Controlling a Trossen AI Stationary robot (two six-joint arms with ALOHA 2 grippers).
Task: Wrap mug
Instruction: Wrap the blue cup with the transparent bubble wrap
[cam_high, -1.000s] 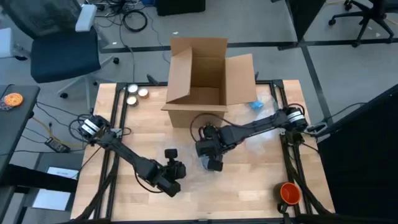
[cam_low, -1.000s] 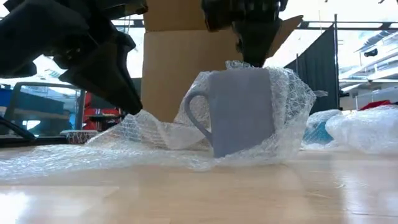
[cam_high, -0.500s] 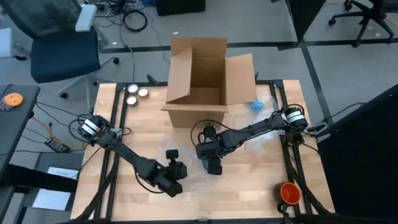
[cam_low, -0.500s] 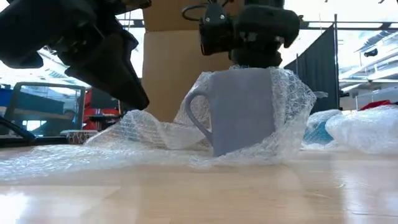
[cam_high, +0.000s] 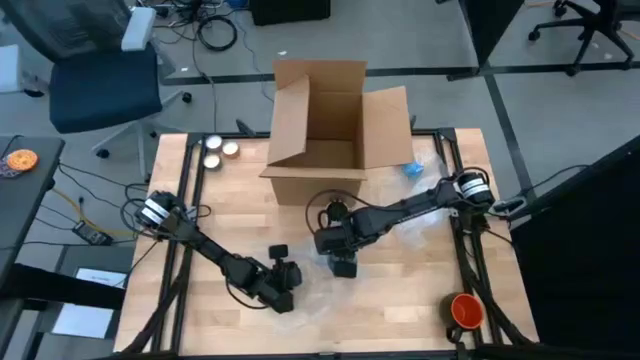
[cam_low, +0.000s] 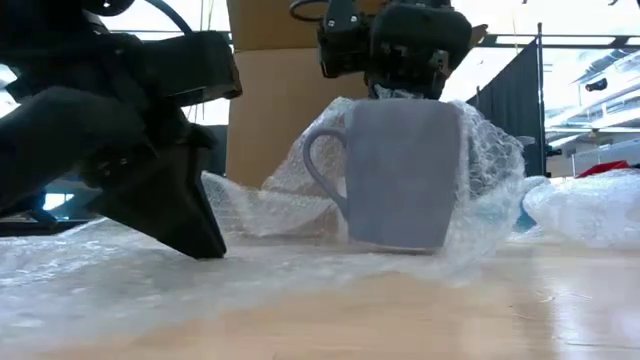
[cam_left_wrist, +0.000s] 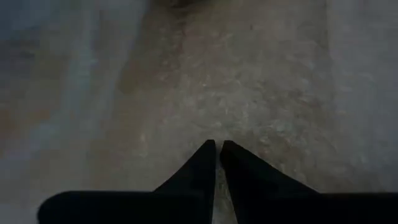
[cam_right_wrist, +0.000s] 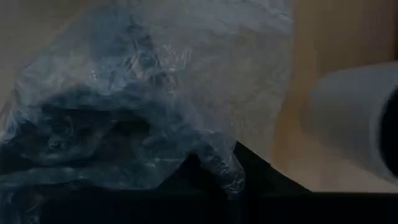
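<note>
A pale grey mug (cam_low: 400, 175) stands upright on a sheet of clear bubble wrap (cam_low: 120, 285), handle toward my left arm. The wrap rises behind it and round the side away from the handle (cam_low: 495, 170). My right gripper (cam_low: 400, 70) hangs just above the mug's rim, shut on a bunch of wrap (cam_right_wrist: 211, 149); the mug (cam_right_wrist: 354, 124) shows beside it. My left gripper (cam_low: 205, 245) is shut, its tips down on the flat sheet beside the mug's handle. From above, my left gripper (cam_high: 281, 292) is near the front edge and my right gripper (cam_high: 343, 264) at mid-table. My left gripper has its shut fingertips (cam_left_wrist: 217, 149) on the flat part of the sheet (cam_left_wrist: 249, 93), slanting down from the table's left. That part lies on the table; whether a layer sits between the tips I cannot tell. My right gripper pinches a bunched-up part of the wrap (cam_right_wrist: 222, 169) between its two fingers, from above, over the mug's rim. The wrap below it stands up around the mug's far side.
An open cardboard box (cam_high: 325, 120) stands behind the mug at the table's far edge. Three rolls (cam_high: 220, 150) lie far left, a blue thing (cam_high: 412, 168) beside the box, and an orange thing (cam_high: 466, 310) near right. More bubble wrap (cam_low: 590, 205) lies at the right.
My left gripper has gone down and toward the table's near edge. The wrap it held raised now lies flat on the table. The mug on the sheet has slid toward the near edge, still upright. My right gripper has come down to just above the rim.
</note>
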